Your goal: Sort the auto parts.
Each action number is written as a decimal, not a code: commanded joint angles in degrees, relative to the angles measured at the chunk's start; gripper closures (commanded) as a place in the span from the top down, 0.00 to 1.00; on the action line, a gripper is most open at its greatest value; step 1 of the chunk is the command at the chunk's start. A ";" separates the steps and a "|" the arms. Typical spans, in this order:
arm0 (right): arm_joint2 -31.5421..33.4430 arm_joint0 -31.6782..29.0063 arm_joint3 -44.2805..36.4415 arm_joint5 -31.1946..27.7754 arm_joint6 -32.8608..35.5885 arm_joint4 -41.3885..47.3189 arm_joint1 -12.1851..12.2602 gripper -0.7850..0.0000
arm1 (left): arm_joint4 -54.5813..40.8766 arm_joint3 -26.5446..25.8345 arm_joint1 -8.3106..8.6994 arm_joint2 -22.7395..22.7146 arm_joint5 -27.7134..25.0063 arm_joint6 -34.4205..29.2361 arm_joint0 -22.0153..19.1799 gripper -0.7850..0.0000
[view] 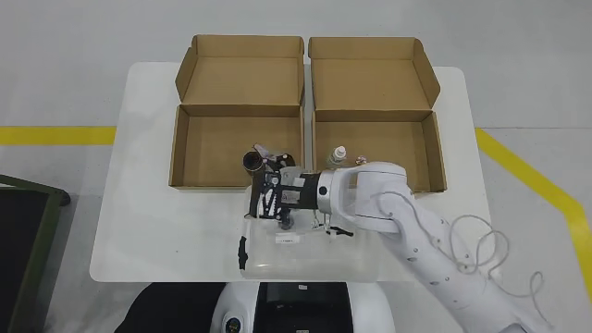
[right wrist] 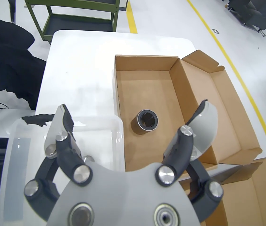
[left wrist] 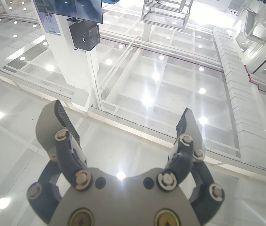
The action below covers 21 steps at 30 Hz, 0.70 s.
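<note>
well, my right fingers (right wrist: 206, 123) are spread wide with nothing between them, hanging over the near wall of the open brown cardboard box (right wrist: 147, 83), just where the clear plastic tray (right wrist: 95, 142) butts against it. the short black hollow metal cylinder (right wrist: 144, 124) sits inside that box, close to the same wall. the risk i see: if i drop toward the tray from here, one finger could catch the box wall, shove the box across the white bench (right wrist: 76, 59), or knock the cylinder rolling. a small white part (view: 338, 155) rests in the second cardboard box (view: 375, 148) just beside the first. my left fingers (left wrist: 62, 121) are spread too, empty, aimed at the ceiling.
</note>
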 commanded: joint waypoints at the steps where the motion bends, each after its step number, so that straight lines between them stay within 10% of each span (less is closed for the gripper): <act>1: 1.06 -1.88 -1.19 -1.16 -0.11 -0.45 0.52 1.00 | 0.00 0.00 0.00 0.00 0.00 0.00 0.00 1.00; 21: 4.36 -14.10 -2.49 -9.13 -3.88 -10.48 4.06 1.00 | 0.00 0.00 0.00 0.00 0.00 0.00 0.00 1.00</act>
